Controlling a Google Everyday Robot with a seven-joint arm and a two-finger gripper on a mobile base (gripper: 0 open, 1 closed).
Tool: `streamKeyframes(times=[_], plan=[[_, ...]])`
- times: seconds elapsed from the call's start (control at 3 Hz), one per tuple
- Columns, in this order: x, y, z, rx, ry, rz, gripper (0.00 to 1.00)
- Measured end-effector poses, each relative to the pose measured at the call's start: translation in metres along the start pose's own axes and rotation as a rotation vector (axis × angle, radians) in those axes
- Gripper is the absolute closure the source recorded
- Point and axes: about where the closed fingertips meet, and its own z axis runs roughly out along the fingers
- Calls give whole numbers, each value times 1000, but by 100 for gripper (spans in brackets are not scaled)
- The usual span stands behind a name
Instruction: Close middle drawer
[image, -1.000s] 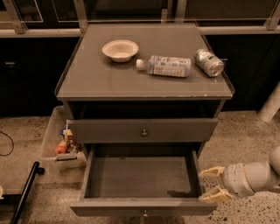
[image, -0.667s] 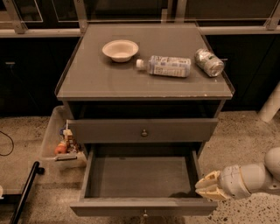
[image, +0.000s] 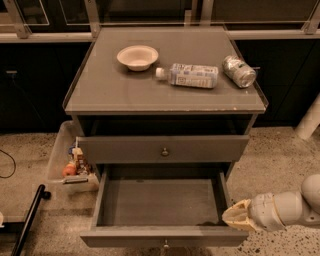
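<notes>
we're looking at the middle drawer, and it's standing wide open, pulled far out of the grey cabinet toward us. we see a shallow, plain grey box with a bare floor and low side walls. its flat grey front runs along the bottom of the view, and one small round metal knob sits at its centre, right at the lower edge. it sits level and square to the cabinet, well forward of the drawer front above it. the gripper is just outside the drawer's right front corner, right beside the side wall.
</notes>
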Motion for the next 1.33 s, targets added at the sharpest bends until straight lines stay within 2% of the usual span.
streamKeyframes(times=[0.33, 0.67, 1.33], plan=[[19, 14, 29, 31, -26, 16, 100], [32, 22, 52, 84, -31, -17, 100], [56, 29, 104, 62, -31, -129, 100]])
